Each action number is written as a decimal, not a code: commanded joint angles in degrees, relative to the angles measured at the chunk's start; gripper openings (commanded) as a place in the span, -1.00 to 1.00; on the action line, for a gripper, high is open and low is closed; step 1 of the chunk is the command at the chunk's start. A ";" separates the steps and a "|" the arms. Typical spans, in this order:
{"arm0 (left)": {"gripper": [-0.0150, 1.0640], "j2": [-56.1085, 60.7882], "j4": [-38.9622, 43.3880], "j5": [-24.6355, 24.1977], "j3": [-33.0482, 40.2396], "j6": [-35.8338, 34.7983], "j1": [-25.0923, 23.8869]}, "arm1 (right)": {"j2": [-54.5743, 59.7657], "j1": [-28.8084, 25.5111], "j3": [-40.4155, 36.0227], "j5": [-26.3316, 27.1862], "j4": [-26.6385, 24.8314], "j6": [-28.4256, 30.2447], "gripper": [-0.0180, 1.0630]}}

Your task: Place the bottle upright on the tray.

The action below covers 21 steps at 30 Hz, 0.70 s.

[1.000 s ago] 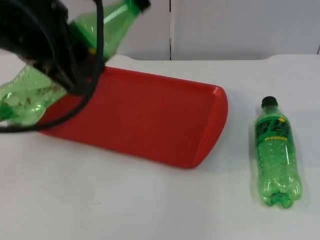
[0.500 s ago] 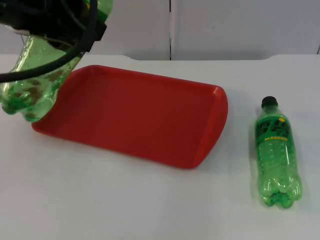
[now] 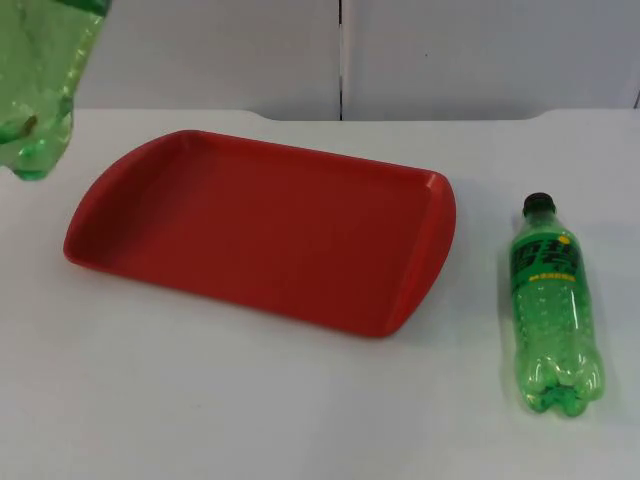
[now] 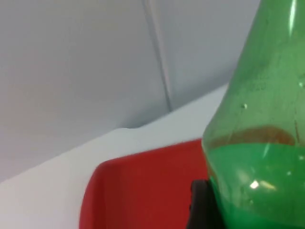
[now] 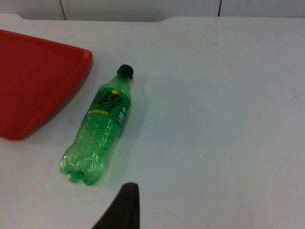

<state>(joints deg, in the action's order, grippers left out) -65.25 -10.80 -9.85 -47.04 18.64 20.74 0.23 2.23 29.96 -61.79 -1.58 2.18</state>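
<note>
Bottle (image 3: pixel 35 85) is held aloft beside a red tray (image 3: pixel 262 232); the left fingers are closed on it. Second bottle (image 3: pixel 553 305) lies flat.

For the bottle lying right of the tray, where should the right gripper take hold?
Grip the lying bottle across its labelled upper body, coming from above with the fingers spanning its width: it lies flat, cap toward the wall, with open table on both sides.

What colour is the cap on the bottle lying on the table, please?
Black; the cap of the lying bottle shows best in the right wrist view.
</note>
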 commanded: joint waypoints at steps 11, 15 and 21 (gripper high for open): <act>-0.98 1.07 31.17 6.17 -0.10 -44.29 -0.18 | -0.23 -0.31 -0.39 0.04 -0.06 -0.02 0.92; -0.98 0.01 32.23 6.59 -0.10 -45.30 -1.78 | -0.23 -0.31 -0.39 0.04 -0.06 -0.02 0.92; -0.98 -2.62 30.47 12.29 -0.10 -45.30 -6.79 | -0.23 -0.31 -0.39 0.04 -0.19 -0.02 0.92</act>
<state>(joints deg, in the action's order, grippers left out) -68.07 19.96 0.00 -47.04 -26.03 14.19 0.23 2.23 29.96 -61.79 -1.58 1.95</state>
